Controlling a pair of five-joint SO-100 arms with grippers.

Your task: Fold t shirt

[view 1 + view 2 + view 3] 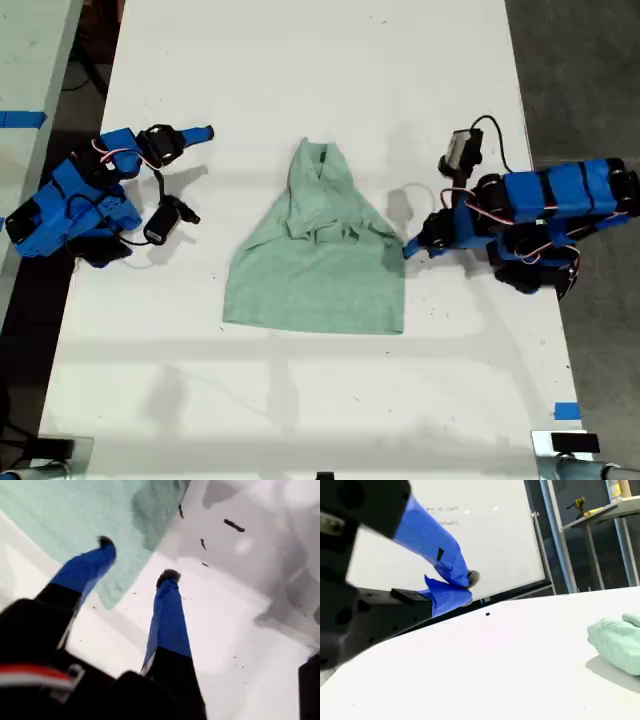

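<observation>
The pale mint-green t shirt (315, 260) lies crumpled on the white table (300, 60), its narrow collar end toward the far side and its wide hem toward the near side. At the exterior view's right, my first gripper (407, 246) sits at the shirt's side edge. It is open (136, 560), with one fingertip (105, 542) over the t shirt (75, 510) and the other over bare table. My second gripper (205, 132), at the exterior view's left, is shut on nothing (465, 582) and well apart from the t shirt (620, 645).
Blue tape (566, 411) marks the table near the exterior view's lower right, and more blue tape (22, 119) lies on a side surface at its left. A whiteboard (485, 540) and a shelf stand beyond the table. Dark floor borders both long table edges.
</observation>
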